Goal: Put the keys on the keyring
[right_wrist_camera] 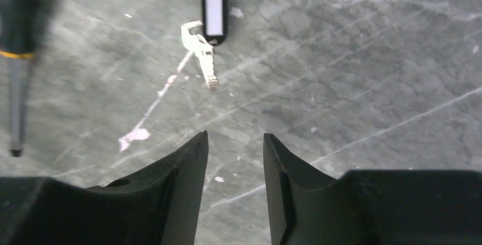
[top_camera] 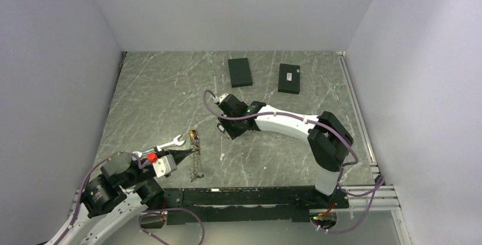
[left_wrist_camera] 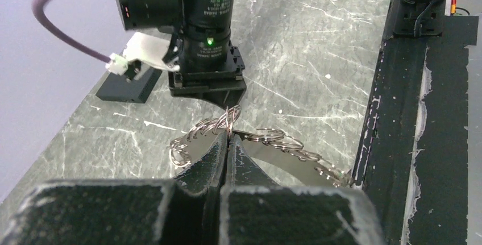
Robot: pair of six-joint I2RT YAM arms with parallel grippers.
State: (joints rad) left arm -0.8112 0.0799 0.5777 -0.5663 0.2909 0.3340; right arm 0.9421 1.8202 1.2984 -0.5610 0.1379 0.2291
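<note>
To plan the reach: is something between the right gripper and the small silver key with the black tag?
Nothing visible. Only grey marbled table lies between the open right gripper and the small silver key; the black-and-yellow-handled screwdriver lies off to one side.

Wrench (top_camera: 172, 142) and screwdriver (right_wrist_camera: 19, 97) lie on marbled table (top_camera: 159, 91).

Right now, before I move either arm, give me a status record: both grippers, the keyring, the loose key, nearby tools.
left gripper: shut on the keyring, pinching its wire
keyring: upright in the grip; chain of small rings hangs in the air on both sides
right gripper: open, nothing held
key: flat on the table ahead of the right gripper, joined to a black tag, not on the keyring
screwdriver: left edge of right wrist view
wrench: on the table by the left gripper
</note>
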